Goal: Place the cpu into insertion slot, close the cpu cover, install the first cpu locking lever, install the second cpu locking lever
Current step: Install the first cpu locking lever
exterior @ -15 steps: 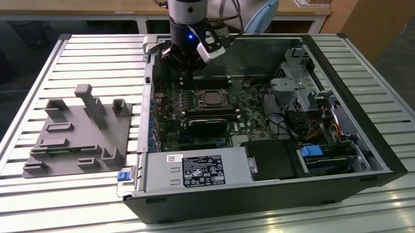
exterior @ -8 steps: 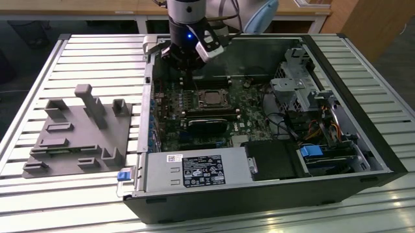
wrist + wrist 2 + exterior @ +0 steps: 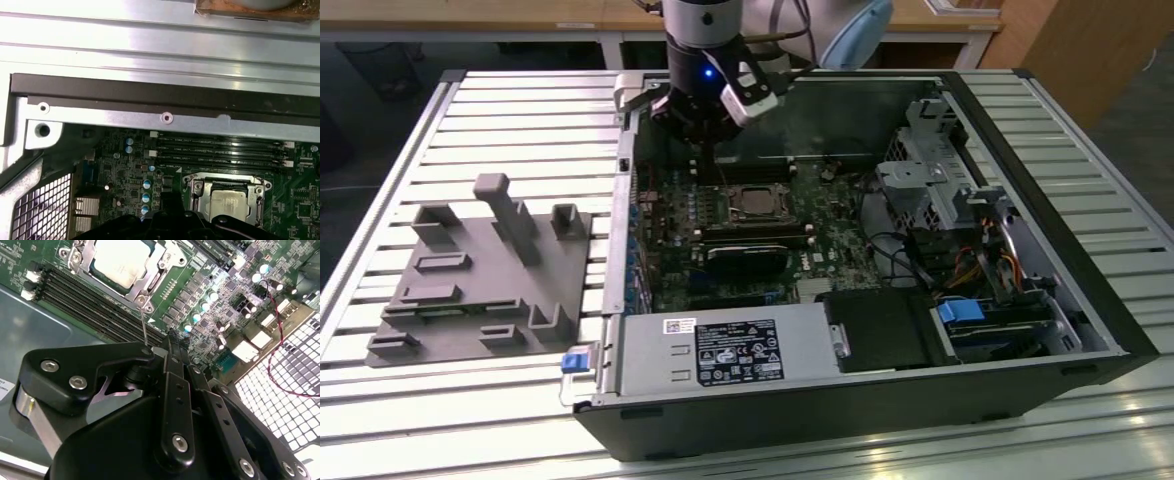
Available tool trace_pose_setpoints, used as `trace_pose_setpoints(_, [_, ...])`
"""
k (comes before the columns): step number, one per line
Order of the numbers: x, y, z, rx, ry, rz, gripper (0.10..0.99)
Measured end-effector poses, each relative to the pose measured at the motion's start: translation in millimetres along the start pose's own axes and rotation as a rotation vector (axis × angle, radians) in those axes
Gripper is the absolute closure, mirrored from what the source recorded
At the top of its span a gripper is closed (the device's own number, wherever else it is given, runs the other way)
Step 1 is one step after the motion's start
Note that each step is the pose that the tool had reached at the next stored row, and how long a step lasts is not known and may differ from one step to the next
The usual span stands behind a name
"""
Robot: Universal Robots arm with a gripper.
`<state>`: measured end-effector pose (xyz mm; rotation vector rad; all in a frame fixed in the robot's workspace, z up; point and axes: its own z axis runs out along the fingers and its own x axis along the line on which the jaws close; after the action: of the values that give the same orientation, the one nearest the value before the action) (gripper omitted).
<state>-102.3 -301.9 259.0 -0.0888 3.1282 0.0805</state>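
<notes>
Slatted tabletop (image 3: 494, 100) bears open computer case (image 3: 1107, 320); cpu (image 3: 754, 201) lies flat under cpu cover (image 3: 150, 284), locking lever (image 3: 144, 327) pointing to gripper (image 3: 170, 340) at cpu's 11 o'clock in exterior view; its grasp cannot be told.

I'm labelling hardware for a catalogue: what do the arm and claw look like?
The arm is a pale silver-white tube ending in a black wrist with a glowing blue light and a white box. The claw is matte black, jointed links fastened with silver screws.
</notes>
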Motion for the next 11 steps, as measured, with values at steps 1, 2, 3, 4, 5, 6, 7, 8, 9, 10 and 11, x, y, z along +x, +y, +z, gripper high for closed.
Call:
trace_pose_setpoints(1, [0.1,0.5,0.1,0.000,-0.0001,0.000,0.969])
trace_pose_setpoints(2, [0.2,0.9,0.2,0.000,-0.0001,0.000,0.969])
trace_pose_setpoints(3, [0.2,1.4,0.2,0.000,0.0000,0.000,0.969])
trace_pose_setpoints(4, [0.3,1.8,0.3,0.000,-0.0001,0.000,0.969])
trace_pose_setpoints(5, [0.3,2.1,0.3,0.000,0.0000,0.000,0.969])
trace_pose_setpoints(6, [0.2,2.6,0.4,0.000,-0.0001,0.000,0.969])
trace_pose_setpoints(7, [0.2,2.8,0.4,0.000,0.0000,0.000,0.969])
trace_pose_setpoints(8, [0.2,2.9,0.4,0.000,-0.0001,0.000,0.969])
trace_pose_setpoints(9, [0.2,3.0,0.4,0.000,-0.0001,0.000,0.969])
trace_pose_setpoints(10, [0.2,3.1,0.5,0.000,0.0000,0.000,0.969])
trace_pose_setpoints(11, [0.0,3.2,0.5,0.000,0.0000,0.000,0.969])
